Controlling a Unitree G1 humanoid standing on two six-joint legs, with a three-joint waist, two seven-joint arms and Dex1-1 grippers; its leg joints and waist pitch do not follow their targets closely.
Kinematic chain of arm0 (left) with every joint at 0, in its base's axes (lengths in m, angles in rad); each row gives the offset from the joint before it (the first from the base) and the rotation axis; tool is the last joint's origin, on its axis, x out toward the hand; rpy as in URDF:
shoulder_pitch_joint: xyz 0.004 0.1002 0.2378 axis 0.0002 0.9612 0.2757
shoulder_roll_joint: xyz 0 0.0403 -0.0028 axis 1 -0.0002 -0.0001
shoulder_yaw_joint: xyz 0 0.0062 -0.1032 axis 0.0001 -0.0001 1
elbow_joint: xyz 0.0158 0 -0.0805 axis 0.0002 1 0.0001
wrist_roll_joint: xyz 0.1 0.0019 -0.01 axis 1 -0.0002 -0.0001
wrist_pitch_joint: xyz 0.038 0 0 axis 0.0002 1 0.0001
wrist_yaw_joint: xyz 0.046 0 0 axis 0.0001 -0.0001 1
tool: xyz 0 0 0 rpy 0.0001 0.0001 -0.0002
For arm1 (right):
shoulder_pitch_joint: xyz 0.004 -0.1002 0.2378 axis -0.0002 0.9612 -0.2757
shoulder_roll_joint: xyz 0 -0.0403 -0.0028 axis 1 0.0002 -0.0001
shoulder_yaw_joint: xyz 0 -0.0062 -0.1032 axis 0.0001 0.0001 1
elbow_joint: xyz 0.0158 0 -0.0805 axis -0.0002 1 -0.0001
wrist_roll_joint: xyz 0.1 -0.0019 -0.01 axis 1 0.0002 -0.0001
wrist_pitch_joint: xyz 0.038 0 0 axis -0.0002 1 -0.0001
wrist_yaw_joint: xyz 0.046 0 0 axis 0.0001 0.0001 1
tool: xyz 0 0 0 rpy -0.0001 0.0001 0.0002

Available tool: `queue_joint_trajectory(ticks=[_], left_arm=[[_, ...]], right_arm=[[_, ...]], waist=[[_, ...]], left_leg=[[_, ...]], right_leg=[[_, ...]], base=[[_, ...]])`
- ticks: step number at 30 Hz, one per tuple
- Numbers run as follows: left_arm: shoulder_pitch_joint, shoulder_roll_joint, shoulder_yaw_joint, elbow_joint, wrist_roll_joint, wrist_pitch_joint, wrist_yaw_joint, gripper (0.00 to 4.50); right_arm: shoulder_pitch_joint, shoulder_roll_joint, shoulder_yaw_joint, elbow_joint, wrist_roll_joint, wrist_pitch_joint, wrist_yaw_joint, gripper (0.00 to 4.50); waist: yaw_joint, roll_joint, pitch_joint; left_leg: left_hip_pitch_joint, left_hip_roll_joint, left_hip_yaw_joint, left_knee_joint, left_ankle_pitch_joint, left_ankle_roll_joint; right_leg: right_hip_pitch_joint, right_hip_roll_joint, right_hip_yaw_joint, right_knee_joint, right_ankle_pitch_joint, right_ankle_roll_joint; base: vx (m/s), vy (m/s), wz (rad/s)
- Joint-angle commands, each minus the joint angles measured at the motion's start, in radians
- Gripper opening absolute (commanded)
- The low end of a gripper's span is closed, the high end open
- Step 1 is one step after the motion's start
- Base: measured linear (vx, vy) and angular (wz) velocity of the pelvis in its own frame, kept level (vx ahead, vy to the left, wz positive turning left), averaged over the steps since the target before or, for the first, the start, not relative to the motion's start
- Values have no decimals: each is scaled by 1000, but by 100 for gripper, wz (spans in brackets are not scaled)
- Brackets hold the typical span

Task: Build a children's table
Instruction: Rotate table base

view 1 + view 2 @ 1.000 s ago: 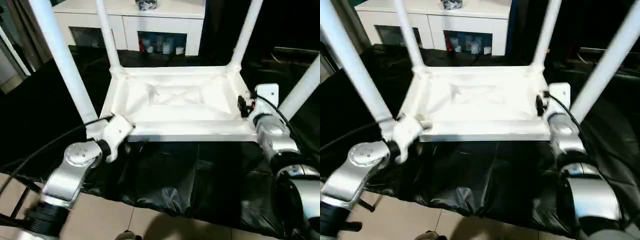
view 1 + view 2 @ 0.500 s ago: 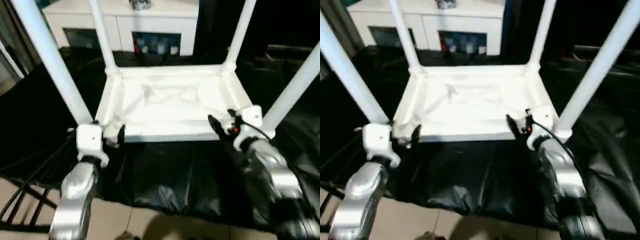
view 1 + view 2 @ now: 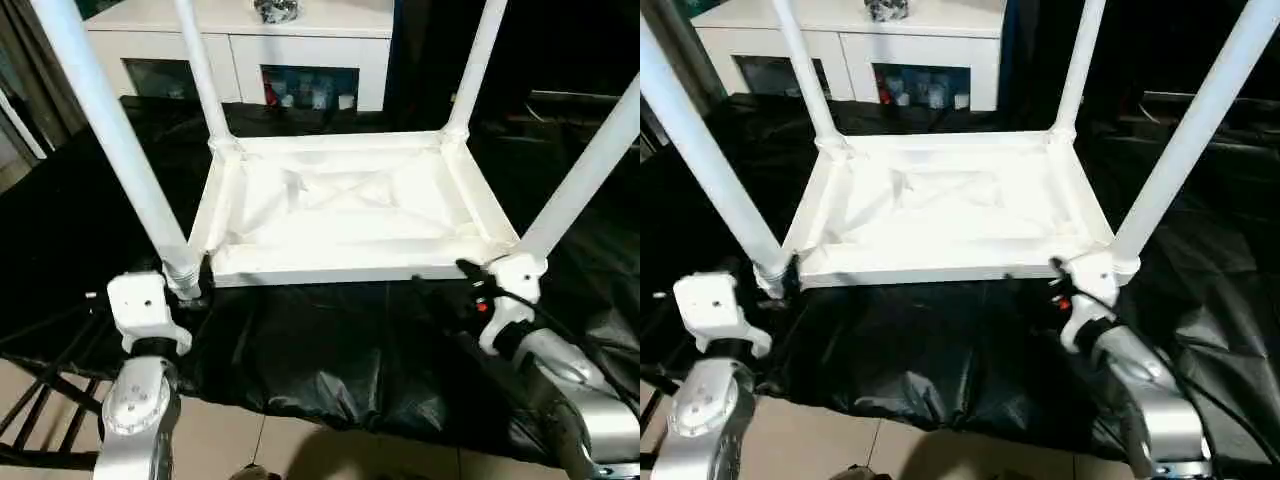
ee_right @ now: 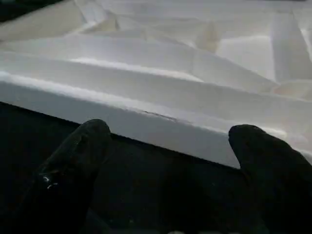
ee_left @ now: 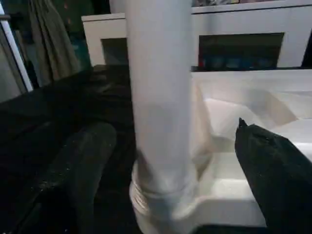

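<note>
The children's table lies upside down on a black-draped table (image 3: 330, 350): its white top (image 3: 345, 205) faces ribbed side up, and four white legs (image 3: 115, 140) rise from the corner sockets. The left gripper (image 5: 165, 161) is spread wide, one finger (image 5: 80, 161) on each side of the near-left leg without touching it. The right gripper (image 4: 170, 165) is likewise spread, its fingertips (image 4: 78, 151) just short of the top's near edge by the near-right leg (image 3: 580, 175). A white cabinet (image 3: 250, 45) stands behind.
</note>
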Motion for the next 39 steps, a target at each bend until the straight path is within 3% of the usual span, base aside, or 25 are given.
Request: queue_joint_trajectory(ticks=[1, 2, 4, 5, 6, 9, 11, 15, 16, 18, 19, 21, 24, 29, 34, 35, 38, 39], left_arm=[[-62, 44, 27, 80, -20, -14, -43, 450], [-67, 47, 27, 86, -22, -16, -47, 450], [-138, 87, 37, 172, -57, -34, -119, 450], [-159, 99, 39, 197, -65, -43, -139, 450], [-215, 131, 45, 271, -79, -46, -185, 450], [-274, 161, 50, 347, -98, -47, -234, 450], [-307, 175, 50, 391, -134, -59, -307, 450], [-331, 213, 11, 423, -210, -27, -537, 450], [-331, 220, 2, 424, -219, -23, -570, 450], [-306, 266, -51, 372, -306, 45, -793, 450], [-302, 273, -57, 362, -318, 61, -820, 450], [-294, 292, -75, 340, -352, 92, -890, 450], [-248, 337, -127, 247, -428, 196, -1017, 450], [-201, 369, -185, 131, -491, 306, -1098, 450], [-172, 365, -218, 48, -538, 374, -1119, 450], [-160, 365, -232, 16, -551, 392, -1121, 450], [-139, 360, -255, -52, -575, 435, -1118, 450], [-137, 354, -258, -65, -580, 443, -1113, 450]], right_arm=[[-6, -2, 15, -23, -10, 42, -16, 441], [-6, -2, 15, -22, -12, 46, -16, 441], [-16, -7, 24, -7, -35, 91, -28, 441], [-19, -8, 26, 0, -41, 102, -32, 441], [-30, -16, 34, 23, -64, 126, -49, 441], [-43, -22, 41, 44, -82, 151, -65, 441], [-53, -26, 49, 53, -89, 150, -60, 441], [-86, -22, 64, 98, -111, 143, -63, 441], [-92, -21, 66, 105, -114, 142, -62, 441], [-139, -3, 78, 175, -133, 115, -59, 441], [-147, 3, 76, 186, -132, 109, -61, 441], [-176, 20, 72, 221, -131, 88, -71, 441], [-234, 53, 76, 295, -136, 47, -84, 441], [-302, 100, 99, 384, -148, 8, -71, 441], [-357, 140, 143, 464, -175, -34, -47, 441], [-377, 155, 159, 495, -183, -49, -40, 441], [-422, 190, 184, 567, -205, -86, -24, 441], [-434, 201, 188, 585, -210, -93, -19, 441]], waist=[[0, -13, -50], [2, -11, -51], [3, -20, -54], [5, -16, -56], [6, -12, -58], [7, -16, -65], [7, -16, -69], [7, -13, -67], [6, -9, -65], [10, -6, -63], [8, -3, -62], [9, -5, -60], [5, -8, -60], [-5, -11, -59], [-26, -15, -54], [-28, -25, -54], [-41, -22, -53], [-48, -27, -52]], left_leg=[[16, 21, -20, -74, -335, 20], [17, 22, -20, -75, -329, 18], [15, 27, -21, -77, -297, 15], [14, 26, -23, -77, -281, 14], [13, 28, -22, -78, -263, 10], [12, 30, -19, -73, -207, 8], [12, 27, -16, -68, -177, 17], [13, 29, -13, -69, -173, 21], [17, 31, -13, -71, -195, 16], [24, 34, -11, -73, -222, 6], [22, 35, -13, -78, -237, -4], [29, 37, -10, -77, -267, -14], [24, 38, -12, -81, -263, -22], [19, 33, -7, -77, -240, -17], [14, 32, -10, -79, -254, -17], [14, 31, -9, -80, -252, -15], [17, 31, -10, -79, -260, -15], [17, 32, -10, -79, -267, -14]], right_leg=[[23, -60, 39, -115, -475, -19], [24, -61, 40, -114, -470, -19], [27, -64, 43, -108, -413, -34], [30, -64, 44, -102, -388, -41], [31, -64, 46, -96, -330, -59], [40, -68, 48, -77, -180, -117], [46, -72, 49, -70, -131, -146], [45, -74, 49, -71, -132, -168], [43, -74, 49, -71, -154, -178], [38, -78, 51, -74, -191, -184], [39, -76, 51, -71, -208, -190], [34, -77, 53, -71, -213, -196], [41, -80, 53, -66, -211, -198], [46, -78, 56, -62, -207, -205], [51, -76, 54, -66, -276, -192], [51, -74, 54, -69, -283, -187], [49, -75, 53, -69, -302, -194], [48, -73, 54, -69, -300, -198]], base=[[0, 0, 0], [0, 0, 0], [0, 0, 0], [0, 0, 0], [0, 0, 0], [0, 0, 0], [0, 0, 0], [0, 0, 0], [0, 0, 0], [0, 0, 0], [0, 0, 0], [0, 0, 0], [0, 0, 0], [0, 0, 0], [0, 0, 0], [0, 0, 0], [0, 0, 0], [0, 0, 0]])
